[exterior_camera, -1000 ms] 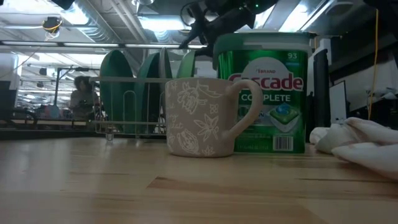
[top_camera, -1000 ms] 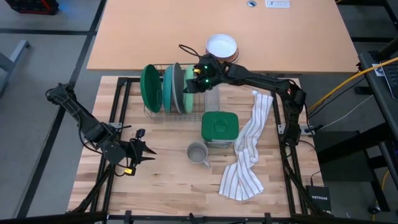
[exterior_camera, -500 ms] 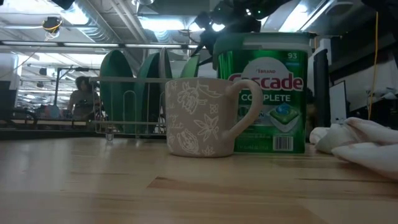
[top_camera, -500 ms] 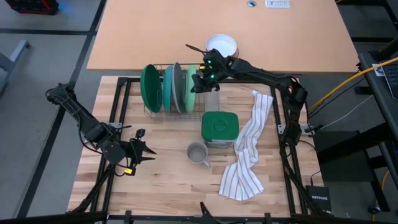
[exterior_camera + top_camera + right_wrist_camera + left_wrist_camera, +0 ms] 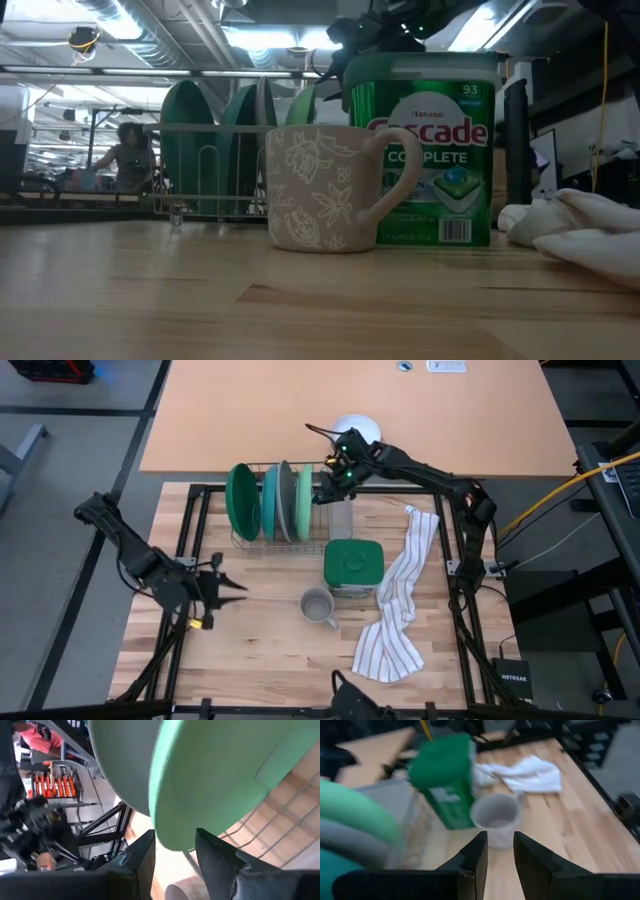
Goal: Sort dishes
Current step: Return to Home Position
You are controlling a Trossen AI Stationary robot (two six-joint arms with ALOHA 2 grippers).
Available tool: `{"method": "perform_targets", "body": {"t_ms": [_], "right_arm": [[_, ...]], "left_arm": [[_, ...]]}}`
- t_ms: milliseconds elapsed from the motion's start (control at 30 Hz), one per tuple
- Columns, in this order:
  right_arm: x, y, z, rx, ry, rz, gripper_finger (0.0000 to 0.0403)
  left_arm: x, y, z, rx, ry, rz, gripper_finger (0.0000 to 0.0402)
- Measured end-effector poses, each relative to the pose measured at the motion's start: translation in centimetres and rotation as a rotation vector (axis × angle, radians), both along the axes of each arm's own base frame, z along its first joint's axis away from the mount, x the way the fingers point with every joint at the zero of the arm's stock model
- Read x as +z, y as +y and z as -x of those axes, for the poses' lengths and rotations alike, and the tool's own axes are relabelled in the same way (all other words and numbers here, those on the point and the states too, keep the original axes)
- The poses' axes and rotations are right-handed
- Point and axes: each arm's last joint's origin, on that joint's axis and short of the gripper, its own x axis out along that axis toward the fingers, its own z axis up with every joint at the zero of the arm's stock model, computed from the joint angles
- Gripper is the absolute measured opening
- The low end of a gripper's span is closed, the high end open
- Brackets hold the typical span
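Dark green plate (image 5: 242, 502), teal plate (image 5: 270, 500), grey plate (image 5: 287, 500) and light green plate (image 5: 304, 502) all stand on edge in the dish rack (image 5: 250, 544). My right hand (image 5: 173, 851) has backed off a bit, partly open and empty, with the rack just ahead of it. I think sorting is done. My left hand (image 5: 499, 840) is moving up, slightly open, empty.

Plates (image 5: 271, 500) dark green, teal, grey, light green; towel (image 5: 396, 618) striped.
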Motion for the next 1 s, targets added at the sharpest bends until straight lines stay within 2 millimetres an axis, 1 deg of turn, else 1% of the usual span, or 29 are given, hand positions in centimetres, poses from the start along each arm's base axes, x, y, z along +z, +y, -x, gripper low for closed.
{"method": "perform_targets", "body": {"t_ms": [133,233,300,367,433,500,567,633,700,767,867,933,1000], "right_arm": [[0.1,-1.0,0.8,0.050,-0.050,0.052,0.0143],[0.2,-1.7,1.3,0.098,-0.096,0.086,0.0143],[0.6,-1.9,2.0,0.137,-0.133,0.123,0.0143],[1.6,-1.8,2.8,0.156,-0.161,0.177,0.0143],[3.0,-1.4,4.0,0.167,-0.181,0.234,0.0143],[4.8,-0.9,5.4,0.166,-0.198,0.317,0.0143],[6.5,0.1,6.7,0.158,-0.197,0.404,0.0143],[8.5,1.4,8.4,0.147,-0.196,0.515,0.0143],[10.4,3.3,10.0,0.147,-0.193,0.623,0.0143],[12.0,5.4,11.4,0.148,-0.190,0.726,0.0143],[12.8,8.8,13.2,0.169,-0.201,0.823,0.0143],[12.5,11.0,14.4,0.190,-0.226,0.860,0.0143],[11.6,12.8,15.4,0.205,-0.276,0.891,0.0143]], "left_arm": [[1.4,1.6,1.5,0.068,-0.096,0.009,0.0084],[2.1,3.0,3.1,0.099,-0.144,0.027,0.0084],[2.4,4.2,4.3,0.145,-0.168,0.025,0.0084],[2.5,5.6,5.7,0.211,-0.198,0.020,0.0084],[2.5,7.0,7.1,0.276,-0.229,0.032,0.0084],[2.3,8.1,8.4,0.319,-0.254,0.080,0.0084],[1.7,8.9,9.2,0.332,-0.271,0.120,0.0084],[0.4,9.2,9.6,0.330,-0.276,0.118,0.0084],[-1.0,9.2,9.6,0.330,-0.288,0.119,0.0084],[-1.7,8.9,9.2,0.328,-0.335,0.153,0.0084],[-3.1,8.1,8.3,0.314,-0.379,0.136,0.0084],[-4.5,7.6,7.7,0.305,-0.379,0.107,0.0084],[-5.9,7.0,7.0,0.304,-0.393,0.113,0.0084]]}}
